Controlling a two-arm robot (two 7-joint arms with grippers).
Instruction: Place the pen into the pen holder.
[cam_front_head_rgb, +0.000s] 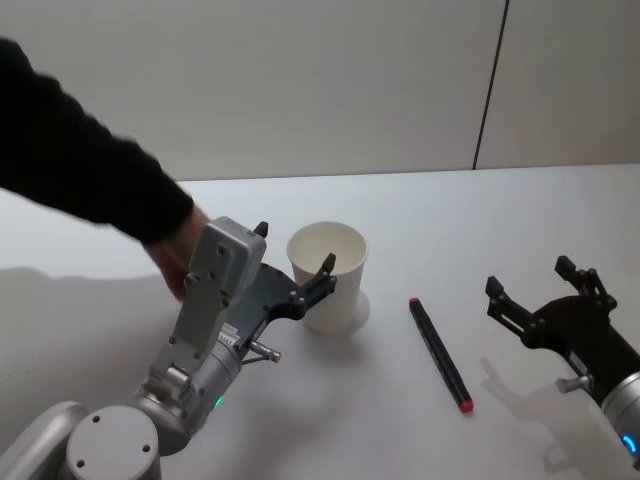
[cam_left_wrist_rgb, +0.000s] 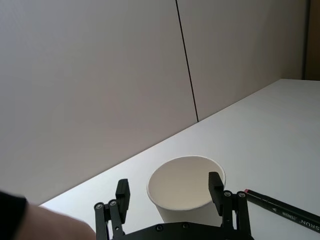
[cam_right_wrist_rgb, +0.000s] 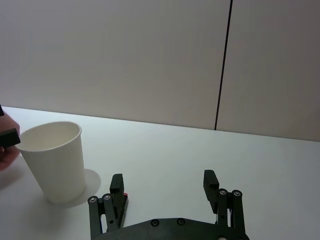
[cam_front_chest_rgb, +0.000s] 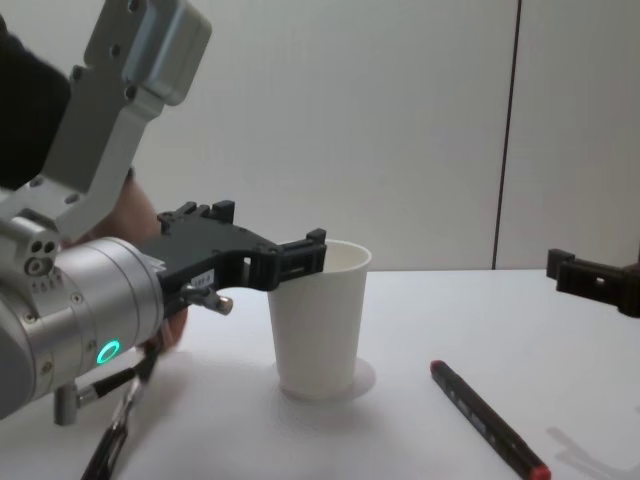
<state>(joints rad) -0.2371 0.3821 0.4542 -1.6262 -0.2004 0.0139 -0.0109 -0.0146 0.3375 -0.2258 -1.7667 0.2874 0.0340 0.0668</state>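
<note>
While the pen holder (cam_front_head_rgb: 328, 275) stands upright on the tabletop (cam_front_head_rgb: 500, 210), our left gripper (cam_front_head_rgb: 290, 265) is just short of it, jaws wide, holding nothing; our right gripper (cam_front_head_rgb: 540, 285), equally open and empty, hovers beside the pen (cam_front_head_rgb: 440, 355).

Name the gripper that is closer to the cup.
The left gripper, its open fingers just short of the cup; the right gripper sits beyond the pen.

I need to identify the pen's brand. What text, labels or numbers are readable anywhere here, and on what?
"SRUN", roughly: pale lettering on the pen barrel in the left wrist view, cut off at the frame edge, so the word is incomplete and uncertain.
Pen holder: plain white, no print.
Nothing else is legible.
</note>
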